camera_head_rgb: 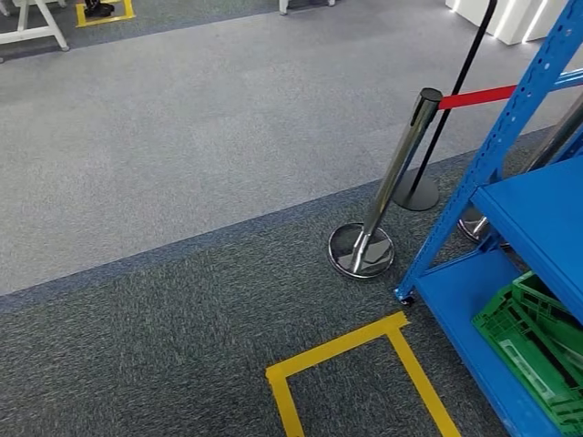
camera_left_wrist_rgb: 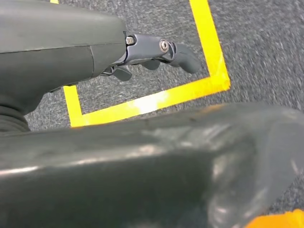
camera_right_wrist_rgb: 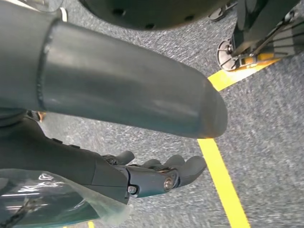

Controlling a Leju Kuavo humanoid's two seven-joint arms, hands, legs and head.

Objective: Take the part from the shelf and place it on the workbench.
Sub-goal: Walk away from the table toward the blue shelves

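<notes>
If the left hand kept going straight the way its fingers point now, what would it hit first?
Nothing stands in its line. The left hand hangs open, holding nothing, fingers over the carpet near the yellow tape square. It would probably meet the floor by that tape, though depth is unclear.

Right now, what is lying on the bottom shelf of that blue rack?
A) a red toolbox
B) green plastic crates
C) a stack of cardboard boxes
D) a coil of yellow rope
B: in the head view, green plastic crates with latticed sides lie tilted on the lowest board of the blue rack.
</notes>
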